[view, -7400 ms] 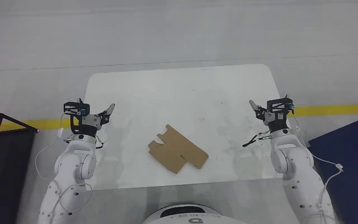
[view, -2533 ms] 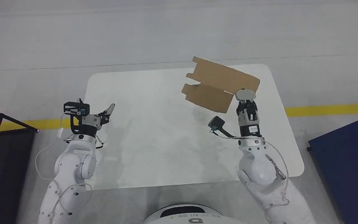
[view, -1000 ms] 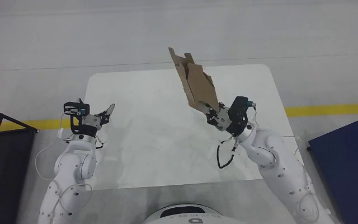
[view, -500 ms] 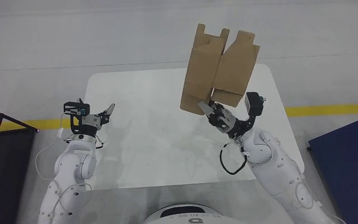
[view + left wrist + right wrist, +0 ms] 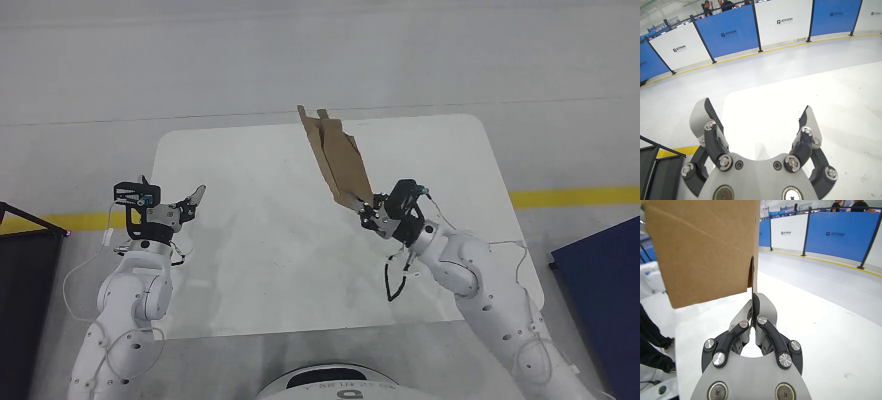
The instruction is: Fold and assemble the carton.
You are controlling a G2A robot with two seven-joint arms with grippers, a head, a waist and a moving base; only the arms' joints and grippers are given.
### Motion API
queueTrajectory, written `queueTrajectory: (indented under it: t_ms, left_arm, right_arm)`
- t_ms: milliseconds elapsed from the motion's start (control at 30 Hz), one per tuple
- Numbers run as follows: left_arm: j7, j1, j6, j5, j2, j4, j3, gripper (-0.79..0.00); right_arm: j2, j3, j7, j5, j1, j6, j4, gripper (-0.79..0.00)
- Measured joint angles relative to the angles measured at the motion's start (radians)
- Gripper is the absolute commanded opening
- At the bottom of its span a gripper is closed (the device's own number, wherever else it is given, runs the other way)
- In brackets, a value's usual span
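The flat brown carton (image 5: 335,158) hangs in the air over the right half of the white table (image 5: 250,260), seen nearly edge-on from above. My right gripper (image 5: 364,207) is shut on its lower edge. In the right wrist view the carton (image 5: 704,249) rises as a broad cardboard panel from the right gripper (image 5: 753,308), with a thin flap pinched between the pads. My left gripper (image 5: 192,197) stays at the table's left edge, open and holding nothing; its spread fingers (image 5: 712,117) frame bare tabletop.
A yellow floor line (image 5: 580,196) runs past both sides of the table. A dark blue object (image 5: 600,270) stands off the right edge and a black stand (image 5: 25,270) off the left. Blue and white partition panels (image 5: 730,34) ring the room.
The right arm picked the carton up off the table and has kept turning it in the air; in the last half second it swung from broadside to edge-on. The left arm has not moved.
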Motion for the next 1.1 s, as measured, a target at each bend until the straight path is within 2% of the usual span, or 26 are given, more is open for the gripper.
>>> queueTrajectory:
  t_ms: [200, 300, 433, 500, 633, 767, 867, 1000, 1100]
  left_arm:
    - [0.0, 0.0, 0.0, 0.0, 0.0, 0.0, 0.0, 0.0]
    - [0.002, -0.002, 0.004, -0.004, -0.001, 0.0, -0.002, 0.0]
    - [-0.008, -0.023, 0.055, -0.08, -0.008, -0.002, -0.014, 0.0]
    - [-0.039, -0.036, 0.043, -0.119, -0.009, -0.005, -0.024, 0.0]
    - [-0.14, -0.048, -0.062, -0.231, -0.008, -0.016, -0.031, 0.0]
    - [-0.3, -0.067, -0.203, -0.429, -0.005, -0.031, -0.038, 0.0]
    - [-0.377, -0.08, -0.251, -0.526, -0.002, -0.056, -0.04, 0.0]
    - [-0.391, -0.09, -0.303, -0.514, 0.0, -0.082, -0.021, 0.0]
    - [-0.387, -0.101, -0.351, -0.514, 0.002, -0.104, -0.006, 0.0]
  right_arm:
    - [0.006, 0.027, 0.004, -0.12, -0.02, 0.062, -0.022, -0.785]
    - [0.011, 0.042, 0.063, -0.203, -0.022, 0.094, -0.036, -0.785]
    - [0.01, 0.042, 0.057, -0.196, -0.022, 0.092, -0.036, -0.785]
    - [0.01, 0.042, 0.057, -0.196, -0.022, 0.092, -0.036, -0.785]
    - [0.012, 0.046, 0.068, -0.22, -0.024, 0.108, -0.035, -0.785]
    - [0.016, 0.046, 0.097, -0.374, -0.047, 0.18, -0.06, -0.785]
    - [0.019, 0.033, 0.096, -0.49, -0.062, 0.204, -0.093, -0.785]
    - [0.023, 0.007, 0.076, -0.617, -0.075, 0.183, -0.12, -0.785]
    - [0.024, -0.001, 0.074, -0.654, -0.076, 0.176, -0.121, -0.785]
